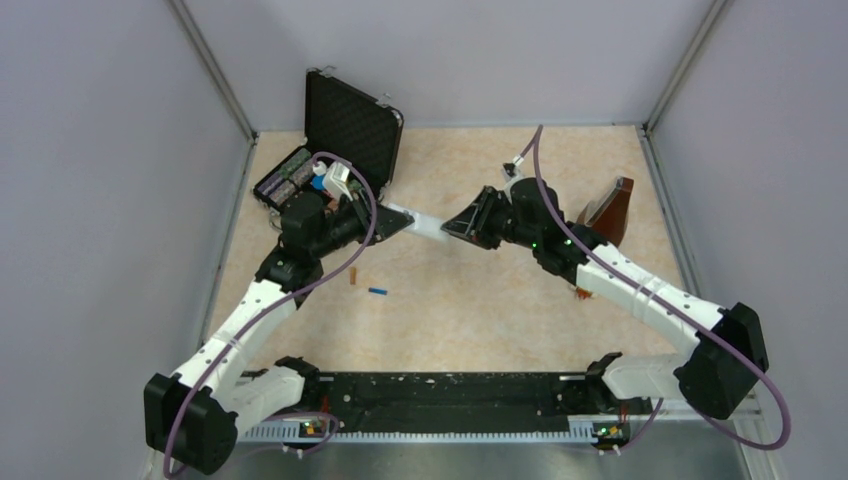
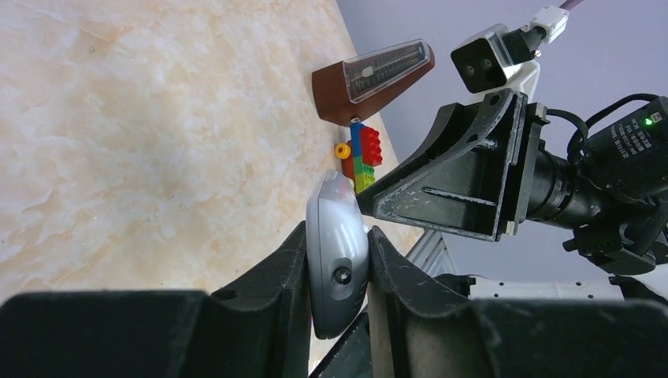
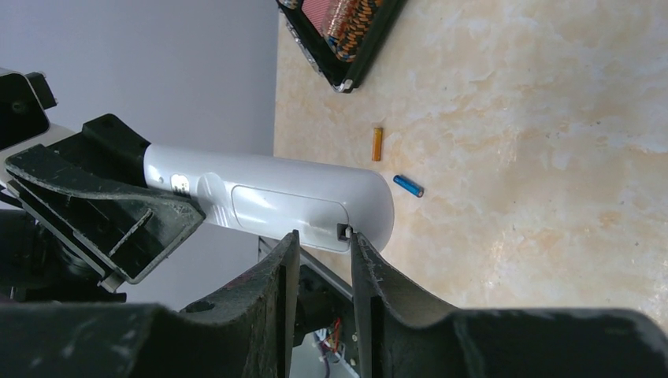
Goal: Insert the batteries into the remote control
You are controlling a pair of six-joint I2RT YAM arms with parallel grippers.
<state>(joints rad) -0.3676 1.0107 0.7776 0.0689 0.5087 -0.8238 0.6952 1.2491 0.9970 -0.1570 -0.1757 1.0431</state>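
Observation:
The white-grey remote control (image 1: 424, 225) hangs above the table's middle, held by its left end in my shut left gripper (image 1: 398, 222). In the left wrist view the remote (image 2: 337, 264) is pinched end-on between the fingers of the left gripper (image 2: 337, 230). My right gripper (image 1: 452, 228) meets its other end. In the right wrist view the right gripper (image 3: 321, 236) has its jaws narrowly apart, nothing between them, and its tips touch the remote (image 3: 268, 197) at the back cover's latch (image 3: 343, 231). The orange-brown battery (image 1: 353, 276) (image 3: 377, 144) and the blue battery (image 1: 377, 292) (image 3: 408, 186) lie on the table below.
An open black case (image 1: 350, 125) with items inside stands at the back left. A brown metronome (image 1: 608, 210) (image 2: 370, 75) and a multicoloured toy block train (image 2: 361, 157) are at the right. Grey walls surround the table.

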